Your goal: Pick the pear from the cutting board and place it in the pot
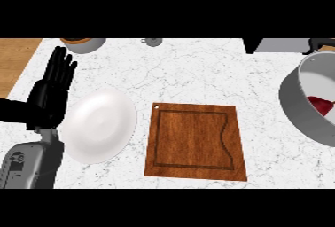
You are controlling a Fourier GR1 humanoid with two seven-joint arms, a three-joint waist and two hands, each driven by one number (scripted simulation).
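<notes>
Kitchen counter, seen from above.

A white marble-patterned countertop (196, 71) with grey veining carries cooking things: a wooden cutting board (195, 142) with a carved groove and a small hanging hole lies well to the right of the left hand (53, 91), a white plate (98, 125) sits just beside that hand on its right, and a large grey metal pot (307, 106) stands far to the right at the view's edge. Beyond the hand, along the counter's far edge, stand a small bowl-like vessel (83, 43) and a little grey object (152, 41). A wood-toned surface (16, 57) borders the counter left of the hand.
</notes>
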